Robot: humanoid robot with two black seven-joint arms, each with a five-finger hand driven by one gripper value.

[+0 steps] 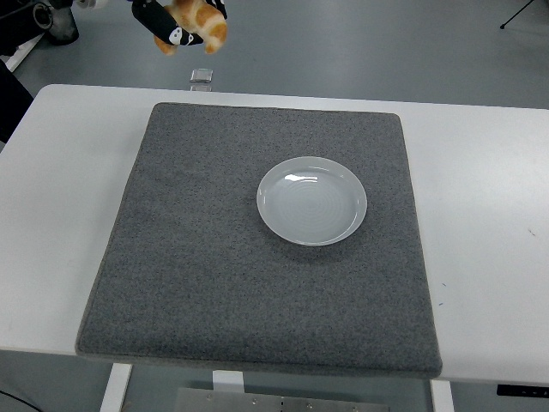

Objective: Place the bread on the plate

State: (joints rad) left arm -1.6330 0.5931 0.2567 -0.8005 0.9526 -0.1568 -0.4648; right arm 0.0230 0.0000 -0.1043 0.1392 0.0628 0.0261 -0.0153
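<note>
Your left hand (176, 21) is gripping the orange-brown bread (199, 21) far behind the round white plate (311, 200); your right hand is not showing, so you cannot tell its state. Dropping early, the bread could be landing on the grey mat (214, 275).

White plate (311, 200) on grey mat (214, 283), robot hand (167, 26) holding bread (199, 19) above table's far edge

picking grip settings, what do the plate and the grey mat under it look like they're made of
The plate looks like glazed ceramic or glossy melamine: pale, smooth, with bright reflections and faint rings in its centre. The mat looks like felt or low-pile carpet: matte dark grey, fuzzy texture, soft rounded edges, no shine.
</note>
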